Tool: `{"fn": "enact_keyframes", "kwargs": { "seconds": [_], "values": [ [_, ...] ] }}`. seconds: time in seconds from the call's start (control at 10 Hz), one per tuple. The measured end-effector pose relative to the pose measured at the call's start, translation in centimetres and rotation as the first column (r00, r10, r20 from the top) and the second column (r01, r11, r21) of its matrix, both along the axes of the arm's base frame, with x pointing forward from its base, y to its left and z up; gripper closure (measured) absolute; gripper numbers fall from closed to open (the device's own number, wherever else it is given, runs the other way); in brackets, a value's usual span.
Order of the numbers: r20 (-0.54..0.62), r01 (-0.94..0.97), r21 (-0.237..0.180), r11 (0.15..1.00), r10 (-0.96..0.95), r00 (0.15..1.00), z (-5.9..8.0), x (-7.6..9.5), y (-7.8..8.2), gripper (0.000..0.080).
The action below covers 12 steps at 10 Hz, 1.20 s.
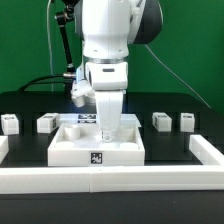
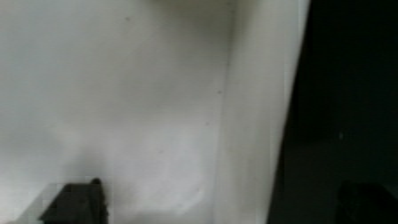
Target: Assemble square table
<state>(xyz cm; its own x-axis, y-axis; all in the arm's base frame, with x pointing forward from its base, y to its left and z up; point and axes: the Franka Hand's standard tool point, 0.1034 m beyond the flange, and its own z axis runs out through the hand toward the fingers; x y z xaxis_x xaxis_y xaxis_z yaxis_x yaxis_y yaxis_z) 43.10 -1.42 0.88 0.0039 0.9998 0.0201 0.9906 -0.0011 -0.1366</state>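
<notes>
The job has hardly begun. No leg is on the tabletop (image 1: 70,150) yet. All four legs stand loose on the black surface (image 1: 28,145), in a row toward the far side. One leg (image 1: 10,123) and a second leg (image 1: 45,123) stand on the exterior view's left of the tabletop. A third leg (image 1: 160,121) and a fourth leg (image 1: 187,121) stand on the exterior view's right. All four have yet to be put on.

The tabletop lies flat in the middle, just behind the near rail (image 1: 110,182). It is white and square, like a shallow tray with a raised rim. A black-and-white tag (image 1: 97,157) sits on its near wall. The legs are small white blocks with dark marks on them.

The gripper (image 1: 108,128) points straight down into the tabletop. In the wrist view its two dark fingertips (image 2: 71,205) are well apart, so the gripper (image 2: 217,205) is spread wide. White tabletop (image 2: 125,100) fills most of the space between them. I cannot tell if the fingers touch it.
</notes>
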Motion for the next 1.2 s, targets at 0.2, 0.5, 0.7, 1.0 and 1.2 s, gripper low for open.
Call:
{"fn": "enact_keyframes", "kwargs": {
  "seconds": [0.2, 0.5, 0.7, 1.0, 1.2],
  "values": [
    [-0.003, 0.004, 0.0, 1.0, -0.004, 1.0, -0.1, -0.1, -0.06, 0.0426],
    [-0.003, 0.007, -0.001, 1.0, -0.007, 1.0, -0.12, -0.09, -0.16, 0.0704],
    [0.006, 0.008, -0.001, 1.0, -0.008, 1.0, -0.04, 0.1, -0.18, 0.0728],
    [0.009, 0.008, -0.001, 1.0, -0.008, 1.0, -0.03, 0.16, -0.19, 0.0728],
    [0.009, 0.008, 0.0, 1.0, -0.007, 1.0, -0.02, 0.19, -0.11, 0.0728]
  ]
}}
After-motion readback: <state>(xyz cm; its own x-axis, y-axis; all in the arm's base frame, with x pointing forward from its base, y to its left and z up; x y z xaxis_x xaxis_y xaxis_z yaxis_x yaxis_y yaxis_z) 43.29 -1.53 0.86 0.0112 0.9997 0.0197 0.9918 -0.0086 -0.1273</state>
